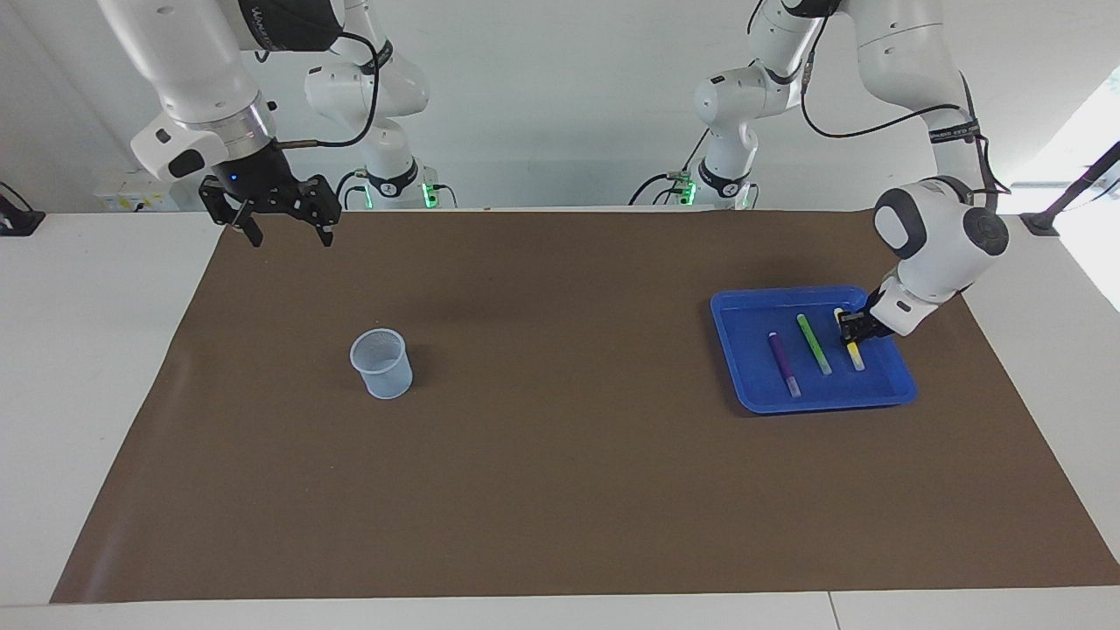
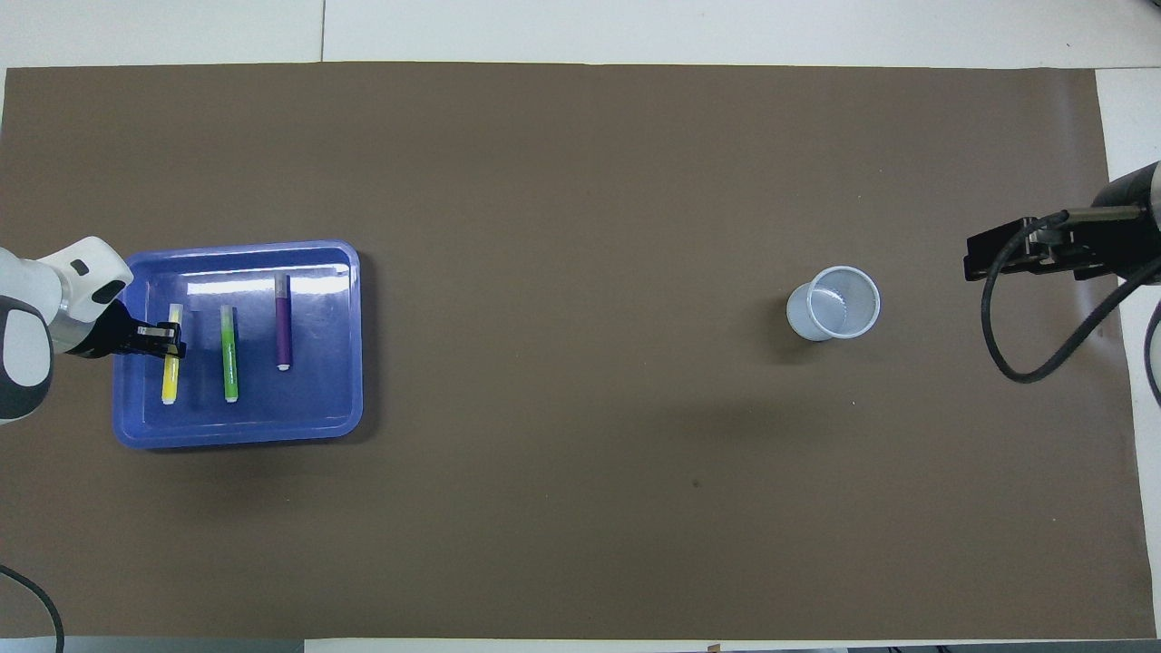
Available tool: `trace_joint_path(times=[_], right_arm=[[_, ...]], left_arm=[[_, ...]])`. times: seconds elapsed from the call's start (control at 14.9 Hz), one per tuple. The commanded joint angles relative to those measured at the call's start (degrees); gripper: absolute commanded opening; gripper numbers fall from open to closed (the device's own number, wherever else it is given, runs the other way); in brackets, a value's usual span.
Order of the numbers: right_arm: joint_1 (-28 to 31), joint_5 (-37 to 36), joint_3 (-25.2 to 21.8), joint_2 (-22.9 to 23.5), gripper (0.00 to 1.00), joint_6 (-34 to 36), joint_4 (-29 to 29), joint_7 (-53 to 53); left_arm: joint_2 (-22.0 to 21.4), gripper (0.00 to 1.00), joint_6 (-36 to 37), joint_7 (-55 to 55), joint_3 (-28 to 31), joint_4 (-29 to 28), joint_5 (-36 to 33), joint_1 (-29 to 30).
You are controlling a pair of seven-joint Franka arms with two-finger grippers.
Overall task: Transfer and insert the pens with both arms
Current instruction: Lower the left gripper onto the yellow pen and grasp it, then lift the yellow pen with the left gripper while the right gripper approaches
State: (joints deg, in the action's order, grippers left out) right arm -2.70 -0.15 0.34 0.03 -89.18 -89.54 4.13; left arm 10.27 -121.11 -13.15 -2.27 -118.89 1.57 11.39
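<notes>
The left claw (image 1: 851,330) is down in the blue tray (image 1: 744,363) at the left arm's end of the bench, and its fingers are clamped together on the yellow pen (image 1: 853,352). It grips the pen near the middle, a little toward the end farther from the robots. In the overhead view the pen (image 2: 170,363) lies with its long axis running from the robots outward, and the claw (image 2: 163,337) comes across it from the side, so the grip is square to the pen.

The green pen (image 1: 814,344) lies just beside the yellow one and parallel to it, and the purple pen (image 1: 783,362) lies next, toward the middle of the bench. Neither is touched.

The right claw (image 1: 285,229) waits with fingers apart, high over the edge of the brown mat at the right arm's end. The cup (image 1: 381,361) stands on that side too (so the right arm is much nearer to it). I judge the next move must lift the yellow pen straight up, clear of the green one, and carry it toward the right claw.
</notes>
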Motion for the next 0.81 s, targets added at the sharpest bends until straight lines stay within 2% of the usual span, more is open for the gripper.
trace_joint_path(times=[0.0, 0.27, 0.47, 0.61, 0.74], right_arm=[[0.41, 0.77, 0.36, -0.91, 1.00, -0.12, -0.73, -0.09], [0.32, 0.77, 1.24, -1.08, 1.00, -0.30, -1.16, 0.70], [0.50, 0.86, 3.52, -1.44, 1.00, -0.29, -1.52, 4.92], [0.50, 3.48, 5.02, -1.44, 1.00, -0.47, -1.43, 5.71], [0.41, 9.79, 5.28, -1.44, 1.00, -2.48, -1.61, 9.04]], left_arm=[[0.19, 0.00, 8.42, 5.31, -0.28, 6.47, 0.45, -1.98], [-0.07, 0.00, 19.21, 10.49, -0.37, 13.93, 1.32, -4.61], [-0.07, 0.00, 28.27, 25.12, -0.37, 21.75, 6.41, -8.30], [-1.03, 0.00, 31.63, 37.08, -1.06, 23.79, 11.50, -9.80], [-2.96, 0.00, 32.08, 49.21, -2.38, 23.53, 18.61, -9.72]])
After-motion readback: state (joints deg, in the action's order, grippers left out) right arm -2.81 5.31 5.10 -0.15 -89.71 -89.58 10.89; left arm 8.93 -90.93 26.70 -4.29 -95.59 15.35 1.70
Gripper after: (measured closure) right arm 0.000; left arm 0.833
